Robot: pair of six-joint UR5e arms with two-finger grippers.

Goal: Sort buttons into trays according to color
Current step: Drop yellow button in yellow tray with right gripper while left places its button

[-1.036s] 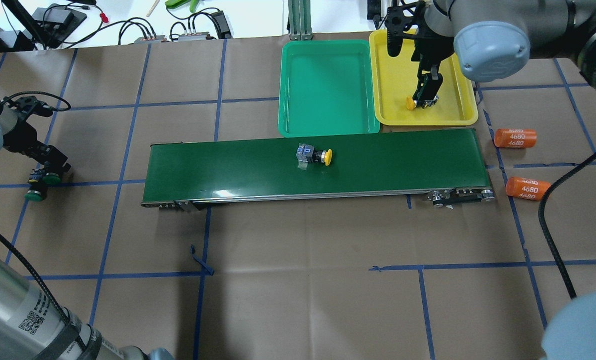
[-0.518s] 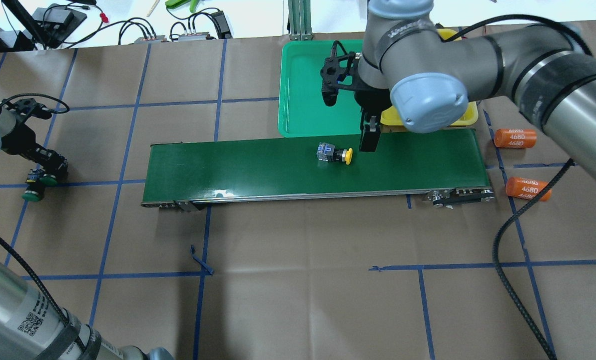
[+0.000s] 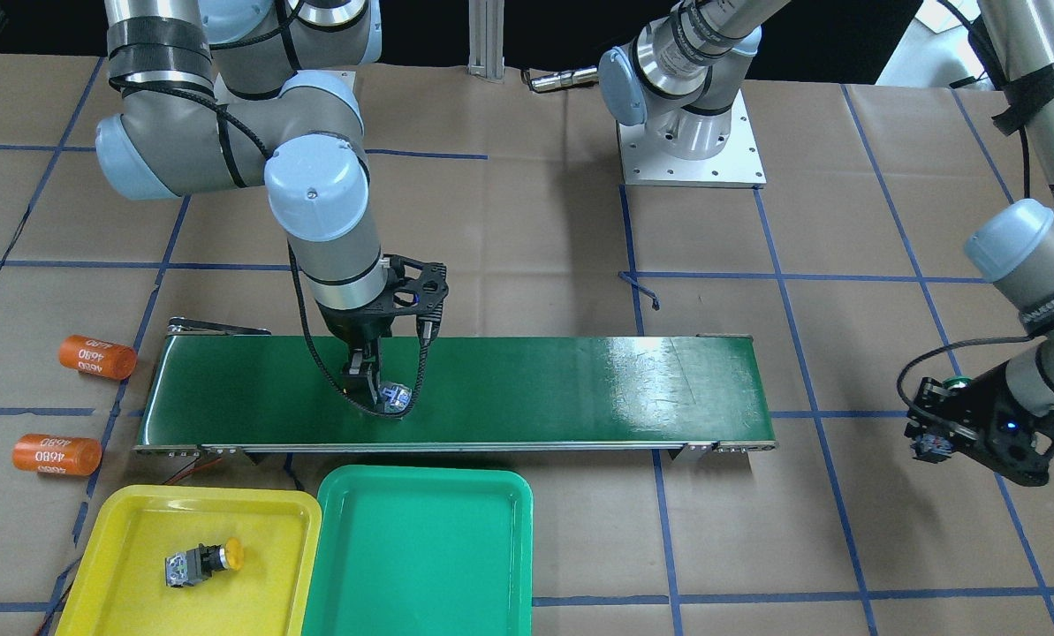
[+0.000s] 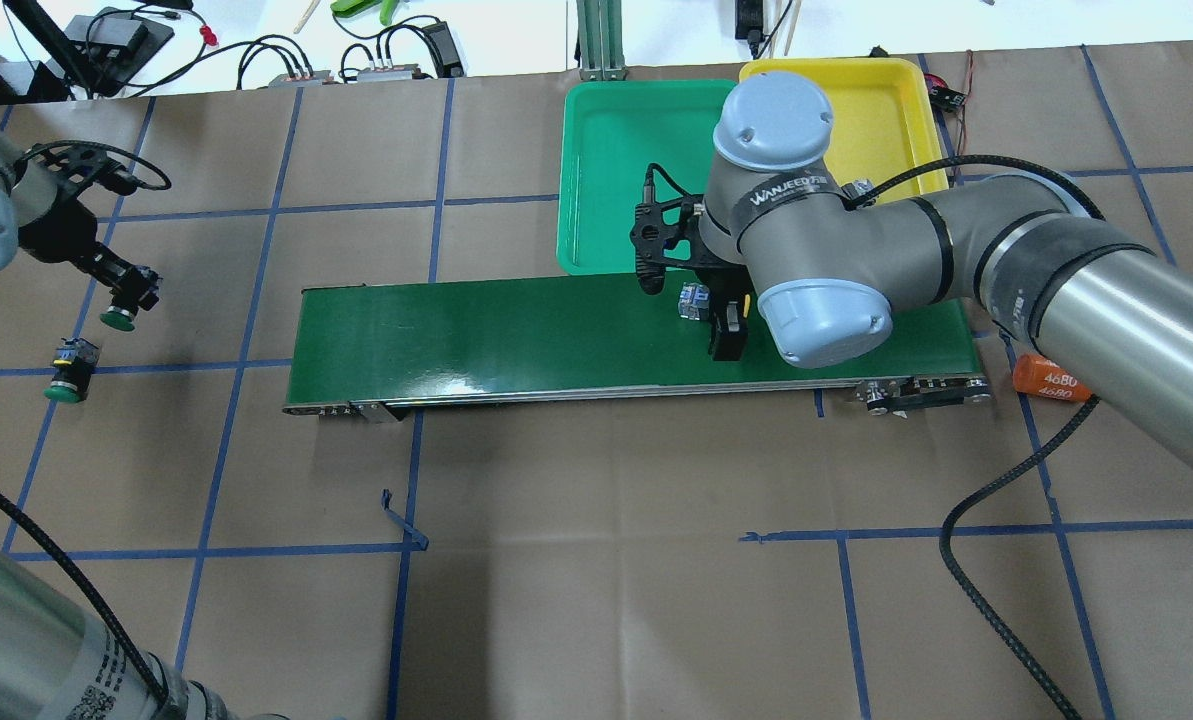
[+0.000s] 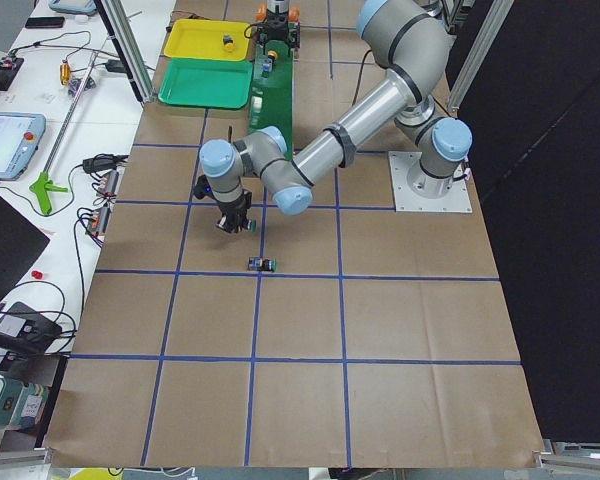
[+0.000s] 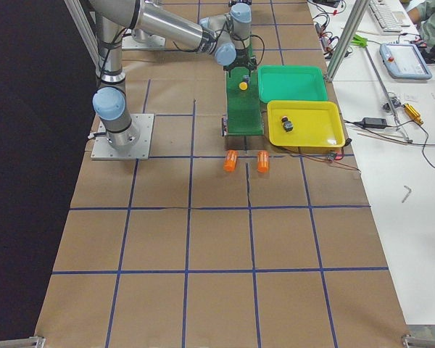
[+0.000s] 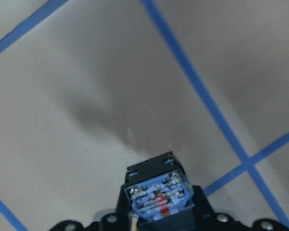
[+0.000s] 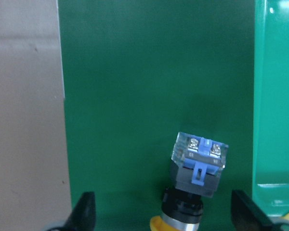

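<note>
Lying on its side on the conveyor belt [image 4: 516, 335], right of the belt's middle, the yellow button [image 8: 199, 161] shows a clear grey contact block with two screw terminals and a blue clip. Below the block come a black body, a silver collar and a round yellow cap.

The right gripper [image 8: 166, 214] hangs over this button with the cap end nearest the wrist. Its fingers [image 8: 85, 211] are spread wide, one on each side of the button and clear of it. Whether the fingertips touch the belt cannot be told.

The second yellow button [image 3: 200, 562] lies on its side inside the yellow tray [image 3: 120, 601], with the same grey block, black body and yellow cap. This tray sits beyond the belt's far edge, at the belt's right end. The green tray [image 3: 420, 565] sits just beside it, along the same far edge and nearer the belt's middle.

Off the belt's left end, well apart from it, the left gripper [image 4: 126, 292] is clamped on a green button [image 4: 115, 319] by its black body. The green cap points sideways and the blue-grey block faces the wrist camera. The second green button [image 4: 66, 357] lies on the brown paper [image 4: 596, 480] near that gripper, farther from the belt.

Two orange cylinders [image 3: 95, 356] marked 4680 lie off the belt's right end.
</note>
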